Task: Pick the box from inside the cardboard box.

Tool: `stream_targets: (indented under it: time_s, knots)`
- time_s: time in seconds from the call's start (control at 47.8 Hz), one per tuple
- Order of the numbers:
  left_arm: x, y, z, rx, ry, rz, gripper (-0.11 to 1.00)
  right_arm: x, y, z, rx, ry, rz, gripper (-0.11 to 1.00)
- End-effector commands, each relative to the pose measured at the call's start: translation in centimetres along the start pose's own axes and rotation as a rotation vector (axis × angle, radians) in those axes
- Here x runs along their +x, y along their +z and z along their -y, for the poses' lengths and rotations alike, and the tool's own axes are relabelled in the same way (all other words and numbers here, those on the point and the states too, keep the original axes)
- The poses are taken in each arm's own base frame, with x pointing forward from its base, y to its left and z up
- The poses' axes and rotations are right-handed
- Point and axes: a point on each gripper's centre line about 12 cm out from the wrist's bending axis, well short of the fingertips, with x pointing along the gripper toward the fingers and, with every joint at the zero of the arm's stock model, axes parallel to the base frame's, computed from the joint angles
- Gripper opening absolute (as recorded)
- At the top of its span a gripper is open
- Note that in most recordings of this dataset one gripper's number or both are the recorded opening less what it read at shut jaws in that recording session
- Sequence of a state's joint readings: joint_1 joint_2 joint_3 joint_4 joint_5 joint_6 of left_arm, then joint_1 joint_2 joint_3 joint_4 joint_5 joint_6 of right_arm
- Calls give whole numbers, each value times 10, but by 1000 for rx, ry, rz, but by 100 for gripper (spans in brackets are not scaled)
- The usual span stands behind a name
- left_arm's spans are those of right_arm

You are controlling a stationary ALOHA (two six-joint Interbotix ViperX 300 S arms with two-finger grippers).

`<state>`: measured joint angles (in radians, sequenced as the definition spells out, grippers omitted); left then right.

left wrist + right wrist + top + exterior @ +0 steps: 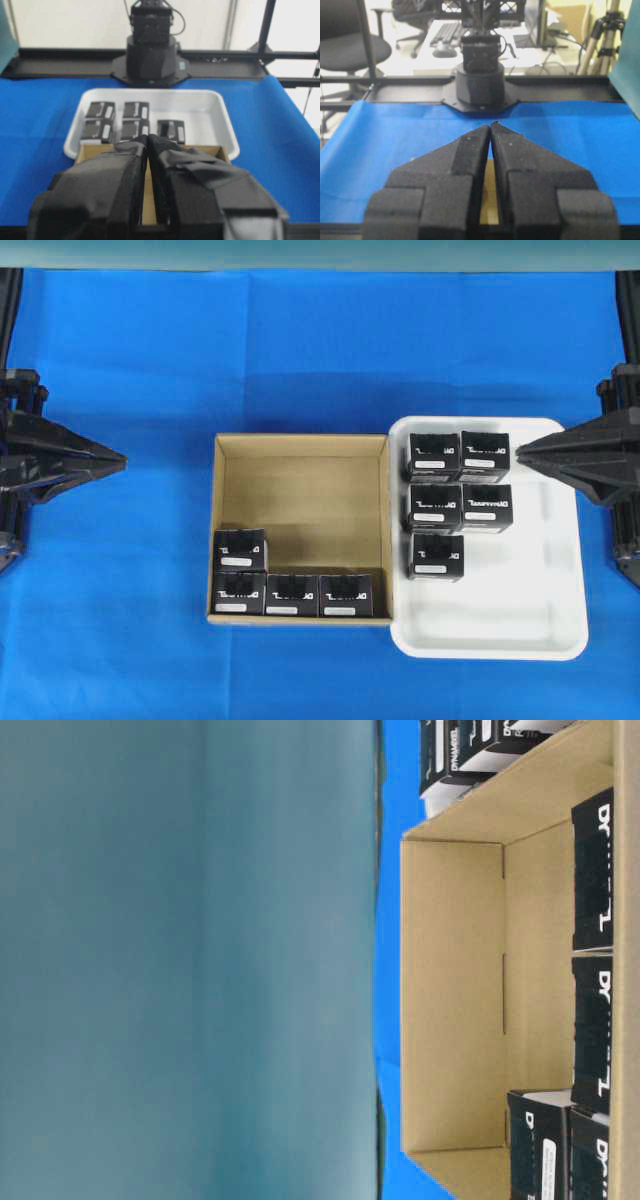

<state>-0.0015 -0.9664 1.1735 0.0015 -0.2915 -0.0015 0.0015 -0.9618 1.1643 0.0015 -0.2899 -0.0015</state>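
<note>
Four black cartons remain in the cardboard box (300, 455), packed into its 7 o'clock corner in the overhead view: three in a row along the near wall and one, the box (240, 549), stacked behind the leftmost against the left wall. That carton stands most exposed, with bare cardboard floor at its 12 and 3 o'clock sides. Its lettered face is slightly wider than deep, long axis running 9 to 3.

From the left gripper (118, 456) it lies toward 4 o'clock, fairly near; from the right gripper (522, 451) it lies toward 8 o'clock, well apart, beyond the white tray (560, 570) holding five more cartons. The left arm is judged the nearer.

Both grippers hang empty at the table's edges, fingers pressed together, tips meeting in each wrist view.
</note>
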Motion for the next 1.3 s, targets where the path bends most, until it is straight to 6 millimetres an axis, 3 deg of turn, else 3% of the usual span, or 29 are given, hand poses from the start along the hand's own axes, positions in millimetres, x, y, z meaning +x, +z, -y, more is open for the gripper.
stream_targets:
  time_s: [0.0,0.084,0.251,0.565,0.836,1.276]
  knots:
    - [4,9,-1,15,2,12,14,1,1,1,22,-8,5,14]
    - [4,11,-1,15,2,5,13,2,-1,3,69,-21,-7,17]
    - [5,10,0,15,-1,-22,-1,4,-4,4,149,-29,-52,3]
    - [8,17,0,14,1,-101,-2,28,-9,3,279,-56,-334,2]
    - [9,18,-1,14,1,-117,-2,77,-6,-2,272,-61,-612,2]
    - [8,16,-1,12,2,-144,-2,158,-37,-9,245,-74,-1076,2]
